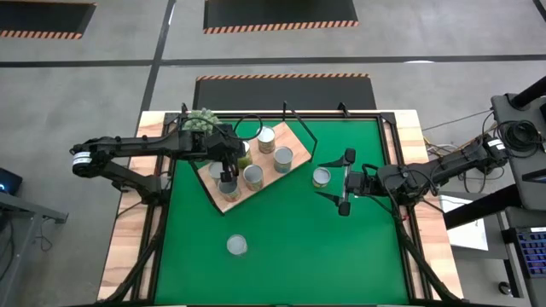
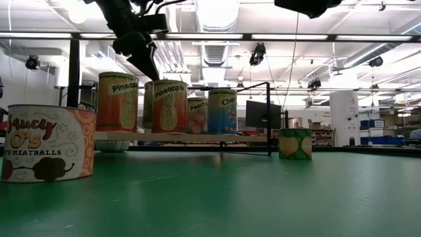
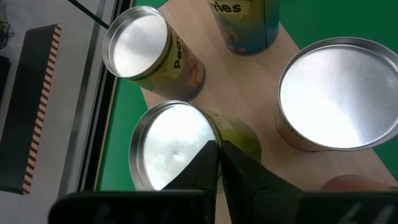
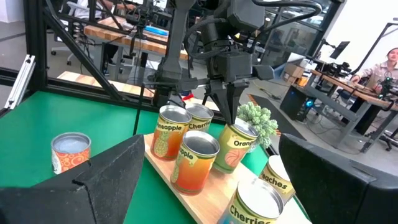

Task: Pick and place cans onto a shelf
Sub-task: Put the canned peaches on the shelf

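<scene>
Cans (image 1: 253, 176), round with shiny metal tops, stand on flat wood-grain shelf (image 1: 229, 197).

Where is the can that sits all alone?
In the high view, the lone can stands on the green mat, near the front edge, left of middle, away from the shelf.

You had a spiky green plant (image 1: 202, 120) near the mat's far left corner, the green mat (image 1: 281, 239) over a wooden table (image 1: 128, 247), and a person (image 4: 390, 59) seated behind.
</scene>
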Controlling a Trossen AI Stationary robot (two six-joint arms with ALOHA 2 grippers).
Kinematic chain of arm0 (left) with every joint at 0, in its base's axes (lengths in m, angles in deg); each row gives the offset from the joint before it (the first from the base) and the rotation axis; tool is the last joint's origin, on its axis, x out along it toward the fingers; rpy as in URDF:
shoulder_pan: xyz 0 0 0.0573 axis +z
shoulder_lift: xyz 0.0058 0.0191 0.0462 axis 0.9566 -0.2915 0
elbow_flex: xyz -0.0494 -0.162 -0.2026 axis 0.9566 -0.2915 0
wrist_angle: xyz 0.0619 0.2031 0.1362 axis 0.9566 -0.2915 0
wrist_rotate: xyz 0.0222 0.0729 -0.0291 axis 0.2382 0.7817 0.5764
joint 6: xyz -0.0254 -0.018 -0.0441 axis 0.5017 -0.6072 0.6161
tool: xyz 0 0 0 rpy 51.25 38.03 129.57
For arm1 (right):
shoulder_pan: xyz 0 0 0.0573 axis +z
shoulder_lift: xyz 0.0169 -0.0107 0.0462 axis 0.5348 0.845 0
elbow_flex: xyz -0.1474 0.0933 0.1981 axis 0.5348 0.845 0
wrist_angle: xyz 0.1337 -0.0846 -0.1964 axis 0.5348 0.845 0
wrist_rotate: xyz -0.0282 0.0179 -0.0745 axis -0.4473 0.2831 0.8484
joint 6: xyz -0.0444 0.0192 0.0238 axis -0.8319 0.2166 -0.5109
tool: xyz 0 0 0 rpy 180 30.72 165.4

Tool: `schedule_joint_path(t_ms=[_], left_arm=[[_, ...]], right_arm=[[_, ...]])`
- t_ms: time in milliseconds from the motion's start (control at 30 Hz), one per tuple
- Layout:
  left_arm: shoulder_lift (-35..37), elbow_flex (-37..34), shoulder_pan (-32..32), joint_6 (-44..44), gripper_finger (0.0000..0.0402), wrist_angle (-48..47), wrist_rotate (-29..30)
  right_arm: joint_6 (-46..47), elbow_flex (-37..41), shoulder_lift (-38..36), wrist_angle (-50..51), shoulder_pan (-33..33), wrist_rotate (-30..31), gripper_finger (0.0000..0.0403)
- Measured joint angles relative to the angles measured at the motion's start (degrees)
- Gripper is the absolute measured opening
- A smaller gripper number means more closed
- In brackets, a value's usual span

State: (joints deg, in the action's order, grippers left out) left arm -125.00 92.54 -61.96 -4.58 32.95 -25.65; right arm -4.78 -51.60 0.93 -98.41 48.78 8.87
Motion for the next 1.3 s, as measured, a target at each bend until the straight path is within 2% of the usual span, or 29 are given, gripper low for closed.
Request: schedule_joint_path(t_ms=[400, 733, 933, 1300], left_arm=[[-0.08, 0.0, 0.0, 1.41, 0.0004, -0.36, -1.01], [-2.49, 0.0, 0.0, 2.08, 0.0066, -0.38, -1.02], [-2.54, 0.13, -0.17, 2.35, 0.0083, -0.57, -1.46], [-2.45, 8.01, -1.22, 3.83, 0.008, -4.02, -1.49]], right_arm=[[-0.09, 0.0, 0.02, 0.05, 0.0, 0.0, 0.0358], [-0.13, -0.02, 0.02, 0.36, 0.0, -0.02, 0.0358], [-0.5, -0.04, 0.02, 0.4, 0.0, -0.02, 0.0358], [-0.55, -0.07, 0.02, 0.49, 0.01, -0.04, 0.0358]])
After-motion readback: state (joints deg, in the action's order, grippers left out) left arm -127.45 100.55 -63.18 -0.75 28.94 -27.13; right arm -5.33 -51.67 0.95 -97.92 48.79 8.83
